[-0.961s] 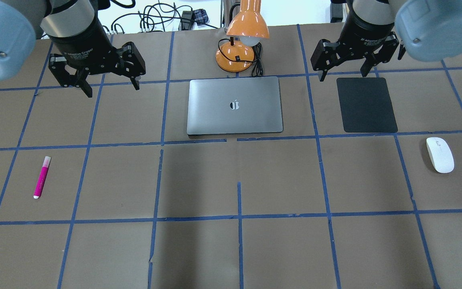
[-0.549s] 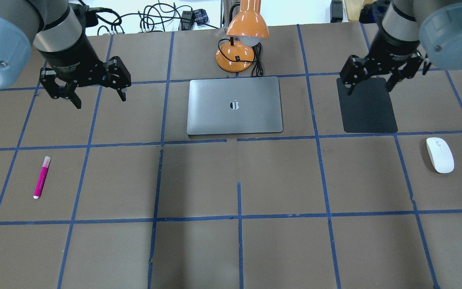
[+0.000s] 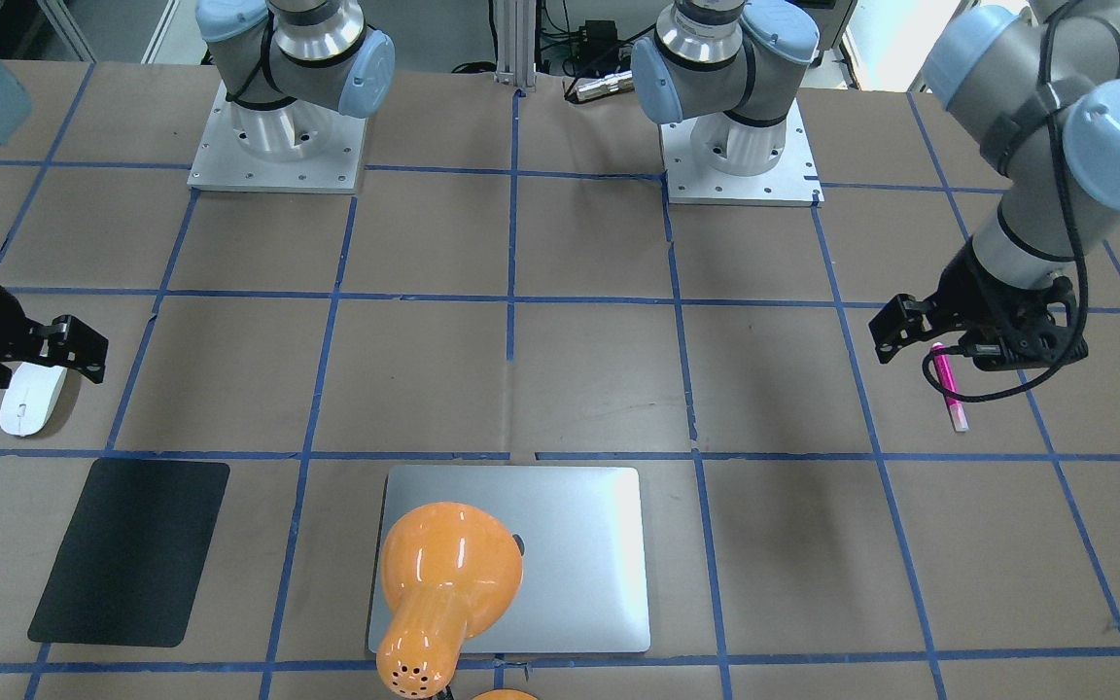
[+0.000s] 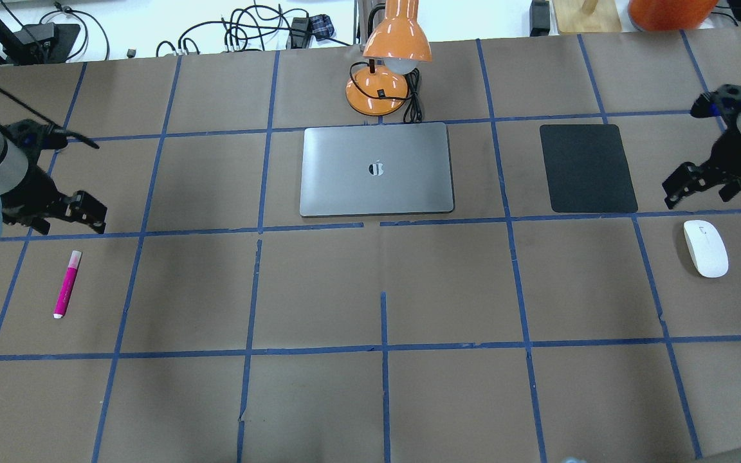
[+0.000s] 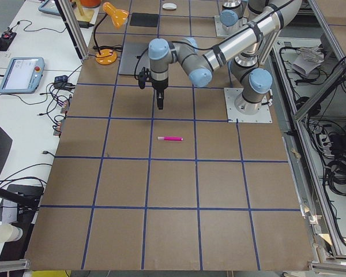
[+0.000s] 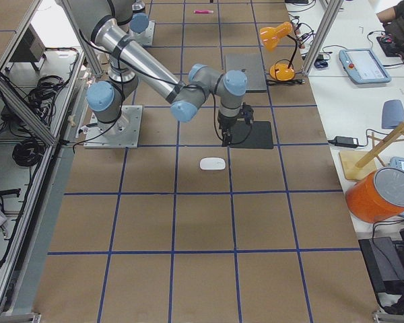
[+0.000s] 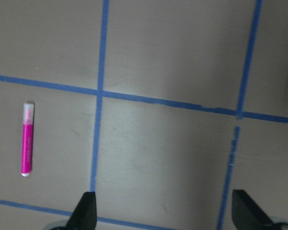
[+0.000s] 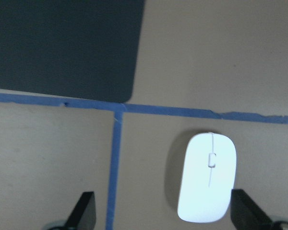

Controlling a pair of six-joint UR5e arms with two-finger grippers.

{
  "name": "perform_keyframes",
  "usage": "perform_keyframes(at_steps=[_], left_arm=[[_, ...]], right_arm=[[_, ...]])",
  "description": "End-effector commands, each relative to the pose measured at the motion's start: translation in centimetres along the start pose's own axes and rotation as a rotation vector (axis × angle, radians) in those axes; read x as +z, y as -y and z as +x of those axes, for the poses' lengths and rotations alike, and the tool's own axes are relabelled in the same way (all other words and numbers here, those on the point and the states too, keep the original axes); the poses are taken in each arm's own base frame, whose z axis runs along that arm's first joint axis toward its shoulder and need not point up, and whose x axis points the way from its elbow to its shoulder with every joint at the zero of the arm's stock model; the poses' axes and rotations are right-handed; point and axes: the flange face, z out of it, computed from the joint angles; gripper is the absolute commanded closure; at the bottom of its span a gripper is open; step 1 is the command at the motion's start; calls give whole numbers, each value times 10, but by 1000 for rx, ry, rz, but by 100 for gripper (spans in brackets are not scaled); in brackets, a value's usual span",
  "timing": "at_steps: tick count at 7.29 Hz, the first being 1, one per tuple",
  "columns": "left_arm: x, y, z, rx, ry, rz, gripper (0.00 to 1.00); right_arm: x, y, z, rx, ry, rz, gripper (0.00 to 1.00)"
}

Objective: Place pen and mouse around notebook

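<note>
The magenta pen [image 4: 67, 284] lies flat on the table's left side, pale cap toward the back. My left gripper [image 4: 67, 220] hangs open just behind its cap end; in the left wrist view the pen [image 7: 27, 139] sits left of the spread fingers [image 7: 88, 207]. The white mouse [image 4: 705, 248] rests at the right, with my right gripper [image 4: 700, 191] open above and just behind it. In the right wrist view the mouse [image 8: 207, 184] lies between the fingers, nearer the right finger [image 8: 242, 206]. The silver notebook [image 4: 377, 169] lies shut at centre back.
A black mat [image 4: 588, 168] lies between the notebook and the mouse. An orange desk lamp [image 4: 388, 58] with its cord stands just behind the notebook, its shade overhanging the lid in the front-facing view. Blue tape lines grid the brown table cover.
Both arms have swung outward and toward the near side. The left gripper now hangs by the pen and the right by the mouse. Both stay open; pen and mouse have not moved.
</note>
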Motion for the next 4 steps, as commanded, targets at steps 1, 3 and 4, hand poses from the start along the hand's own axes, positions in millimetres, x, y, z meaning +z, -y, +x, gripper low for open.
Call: perform_keyframes(at_steps=[1, 3, 4], left_arm=[[73, -38, -54, 70, -17, -21, 0], [102, -33, -63, 77, -33, -52, 0], [110, -30, -64, 75, -27, -46, 3]], right_arm=[[55, -35, 39, -8, 31, -20, 0], [77, -35, 44, 8, 58, -54, 0], [85, -34, 46, 9, 64, -66, 0]])
